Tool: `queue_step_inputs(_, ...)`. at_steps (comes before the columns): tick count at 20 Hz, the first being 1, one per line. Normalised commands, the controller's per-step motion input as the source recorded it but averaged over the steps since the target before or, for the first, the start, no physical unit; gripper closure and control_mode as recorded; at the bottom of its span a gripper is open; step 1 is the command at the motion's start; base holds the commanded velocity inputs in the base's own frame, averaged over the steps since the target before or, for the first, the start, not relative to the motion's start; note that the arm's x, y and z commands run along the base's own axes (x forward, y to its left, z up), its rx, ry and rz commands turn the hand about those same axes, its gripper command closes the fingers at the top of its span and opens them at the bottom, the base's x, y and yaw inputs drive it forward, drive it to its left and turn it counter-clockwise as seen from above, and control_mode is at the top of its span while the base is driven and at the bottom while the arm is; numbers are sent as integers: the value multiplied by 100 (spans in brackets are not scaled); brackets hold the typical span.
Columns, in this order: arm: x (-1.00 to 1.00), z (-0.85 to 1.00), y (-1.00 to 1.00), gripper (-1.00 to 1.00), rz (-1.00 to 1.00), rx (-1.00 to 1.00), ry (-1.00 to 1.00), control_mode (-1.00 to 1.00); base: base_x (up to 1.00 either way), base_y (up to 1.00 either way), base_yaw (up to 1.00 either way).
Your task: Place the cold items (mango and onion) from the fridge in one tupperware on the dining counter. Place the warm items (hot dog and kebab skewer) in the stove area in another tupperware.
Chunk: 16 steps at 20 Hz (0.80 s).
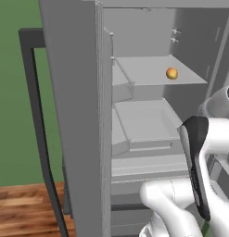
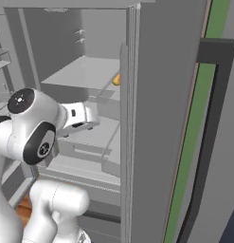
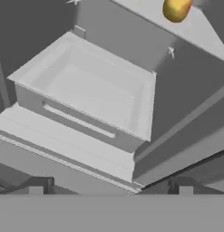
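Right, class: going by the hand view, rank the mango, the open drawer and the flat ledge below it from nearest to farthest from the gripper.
1. Ledge: lowest, just ahead of the open gripper.
2. Drawer: in the middle, right above the ledge.
3. Mango: highest up, at the top right.

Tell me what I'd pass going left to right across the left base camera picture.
Green wall → dark door handle → open fridge door → fridge drawer → mango on the upper shelf → the robot's arm at the right.
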Motion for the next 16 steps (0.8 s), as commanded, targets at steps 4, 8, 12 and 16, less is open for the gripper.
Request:
queue_step_inputs(4, 1, 58, 5, -100, -14, 11, -45, -100, 0, 0, 0)
queue_step_inputs(8, 35, 27, 0, -100, -6, 19, -40, -100, 0, 0, 0)
queue_step_inputs(12, 74, 60, 0, -100, 0, 22, -1, -100, 0, 0, 0)
queue_step_inputs(16, 60, 94, 0, -100, 0, 10, 17, -100, 0, 0, 0)
